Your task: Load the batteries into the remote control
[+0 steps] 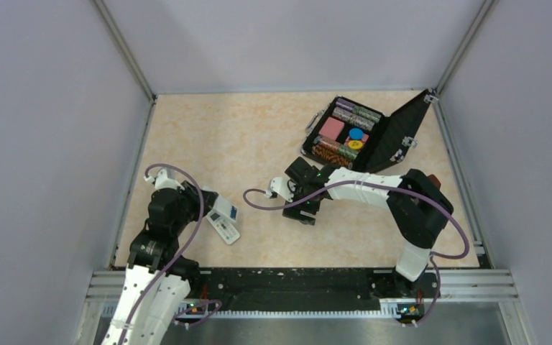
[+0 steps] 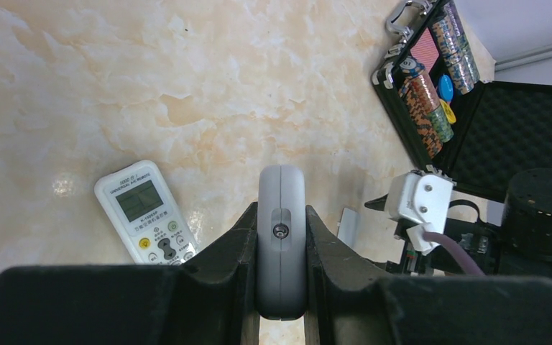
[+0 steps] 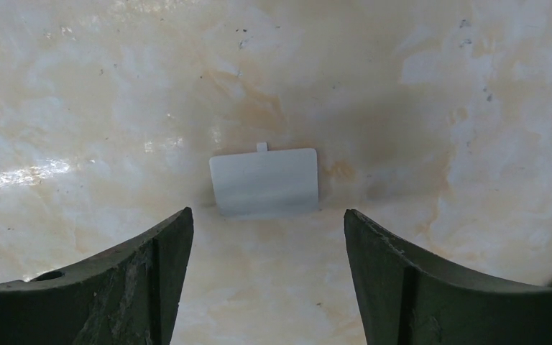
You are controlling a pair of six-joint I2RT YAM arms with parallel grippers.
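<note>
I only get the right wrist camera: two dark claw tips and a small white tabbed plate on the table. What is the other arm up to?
Observer: The left claw is shut on the remote control.
Visitor: Is anything lying near it?
Observer: A second remote, one with a small display, lies face up beside it.
Visitor: And farther away?
Observer: A black case sits open at the far right corner, with rows of chips inside.

The left gripper is clamped on the edge-on remote control, while the right arm reaches inward with the right gripper spread wide, pointing down.
</note>
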